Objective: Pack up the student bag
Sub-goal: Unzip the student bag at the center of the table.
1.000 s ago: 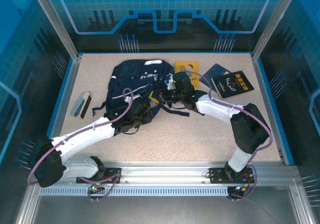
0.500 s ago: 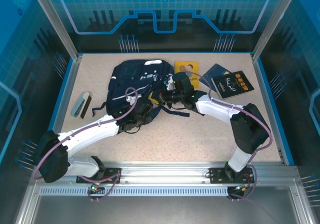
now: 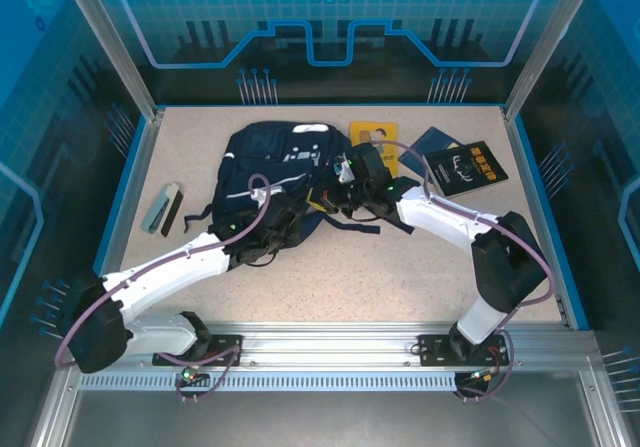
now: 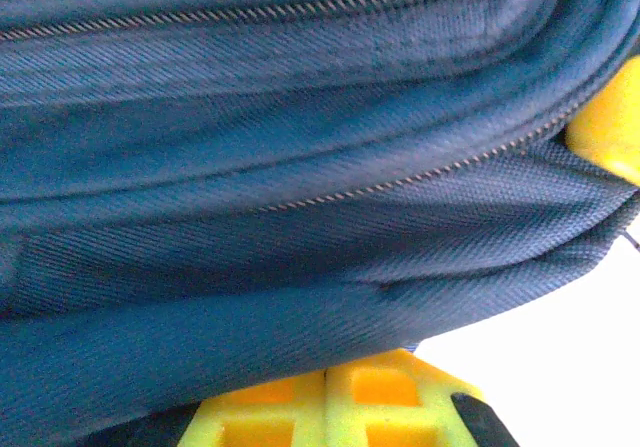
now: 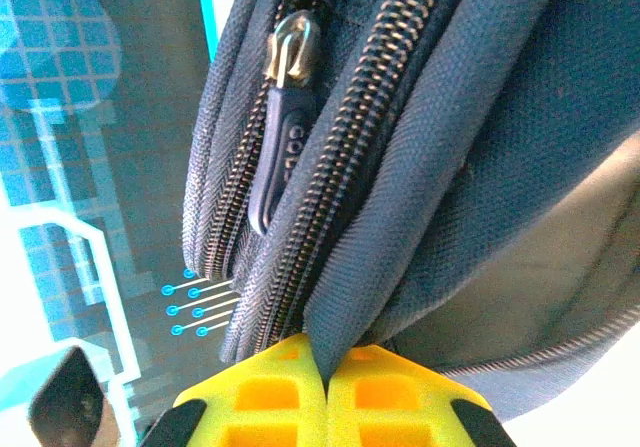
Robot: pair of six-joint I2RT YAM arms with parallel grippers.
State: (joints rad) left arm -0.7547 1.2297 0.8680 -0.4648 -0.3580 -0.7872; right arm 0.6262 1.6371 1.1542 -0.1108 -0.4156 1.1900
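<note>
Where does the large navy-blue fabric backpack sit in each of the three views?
Top external: navy-blue fabric backpack, left of centre, far half.
Left wrist: across the upper frame.
Right wrist: centre and right.
Shared landmark: its metal zip, running through both wrist views.

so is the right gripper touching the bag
Touching. The right wrist view shows the right gripper with its yellow jaws pinched shut on a fold of the student bag, no gap between.

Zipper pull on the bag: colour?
Pull navy like the bag, slider silver; right wrist view.
</note>
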